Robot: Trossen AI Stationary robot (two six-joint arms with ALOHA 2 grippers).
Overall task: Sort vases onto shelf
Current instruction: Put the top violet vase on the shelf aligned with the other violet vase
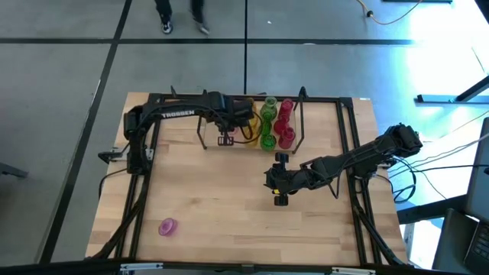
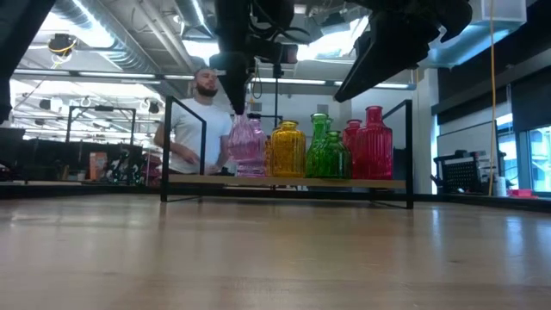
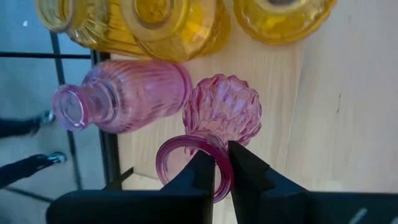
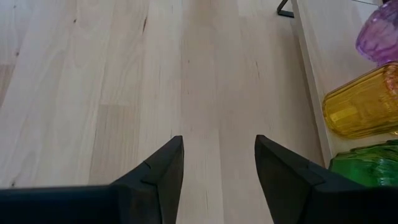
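The shelf (image 1: 299,122) stands at the table's far side. It carries yellow (image 2: 287,151), green (image 2: 325,148) and red vases (image 2: 372,142), and a ribbed pink vase (image 3: 124,96) stands at its left end. My left gripper (image 3: 222,158) reaches down over that end and is shut on a knobbly pink vase (image 3: 222,111) beside the ribbed one. Another pink vase (image 1: 167,227) stands upright near the table's near left corner. My right gripper (image 1: 271,181) hangs open over the table just in front of the shelf, touching nothing. My left gripper pinches the knobbly pink vase by the rim of its mouth (image 3: 225,177). One finger (image 3: 200,177) is inside the mouth and the other (image 3: 252,174) is outside. The fingers come from above, pointing down. The vase stands upright below them, its base at the shelf board (image 3: 280,93).
The shelf's thin black end frames (image 2: 166,146) rise on both sides of the vases. The yellow vases (image 3: 177,25) crowd close to the held one. Bare wooden table (image 4: 124,74) spreads in front of the shelf. A person (image 2: 194,120) stands beyond the table's far edge.
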